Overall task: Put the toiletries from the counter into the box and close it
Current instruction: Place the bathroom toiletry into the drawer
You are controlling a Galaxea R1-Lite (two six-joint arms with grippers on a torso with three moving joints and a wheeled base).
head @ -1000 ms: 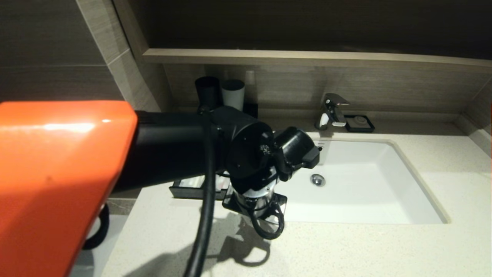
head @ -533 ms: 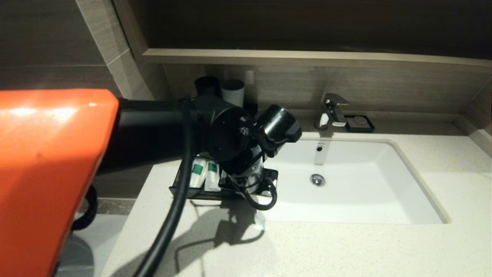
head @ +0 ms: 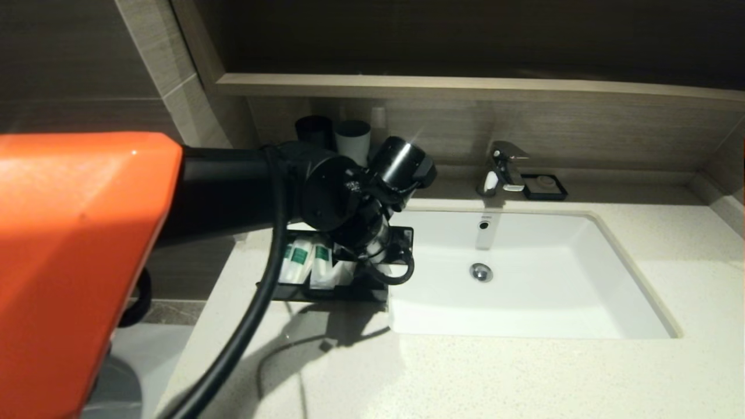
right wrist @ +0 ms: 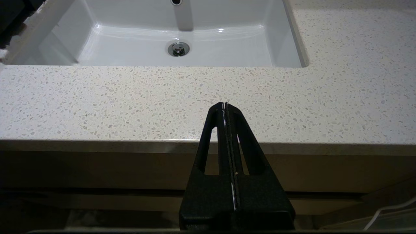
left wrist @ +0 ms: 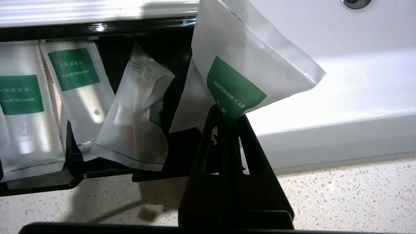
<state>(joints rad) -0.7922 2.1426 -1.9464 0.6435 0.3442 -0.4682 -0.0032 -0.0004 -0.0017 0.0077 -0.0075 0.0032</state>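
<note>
The low black rectangular box (left wrist: 107, 175) is sitting with its top open, just beside the white sink's rim on the speckled cream bench (left wrist: 341, 195). Inside the box, two long clear sachets with green labels (left wrist: 74, 87) are lying side by side, and a small plain clear sachet (left wrist: 136, 117) is leaning next to them. A squarish clear sachet with a green label (left wrist: 247, 61) is hanging tilted over the box's sink-side end.

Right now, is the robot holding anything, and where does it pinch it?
Yes: the left gripper pinches the shower cap packet by its green-labelled corner. The right gripper holds nothing.
</note>
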